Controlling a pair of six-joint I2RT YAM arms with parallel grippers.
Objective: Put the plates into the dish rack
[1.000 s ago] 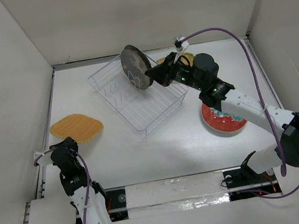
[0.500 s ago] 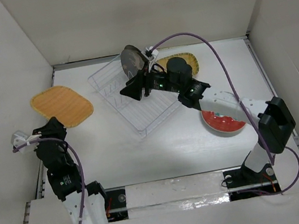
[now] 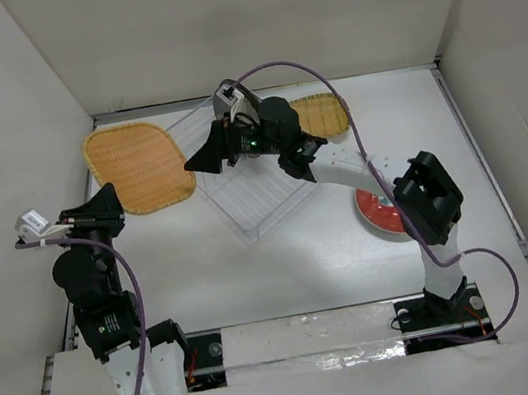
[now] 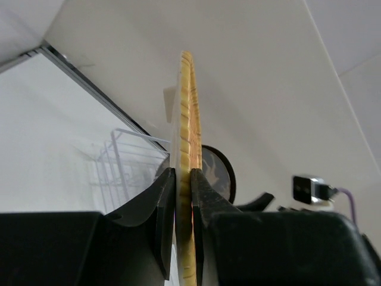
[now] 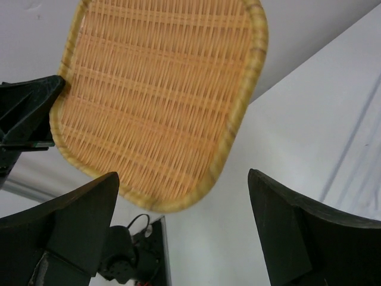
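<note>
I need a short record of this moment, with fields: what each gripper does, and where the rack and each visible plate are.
left gripper: shut on the edge of the orange woven plate, raised off the table at the left
right gripper: open, empty, over the dish rack
dark grey plate: upright at the rack's far side, partly hidden by the right arm
yellow woven plate: on the table behind the rack
red-rimmed plate: on the table right of the rack, partly under the right arm
</note>
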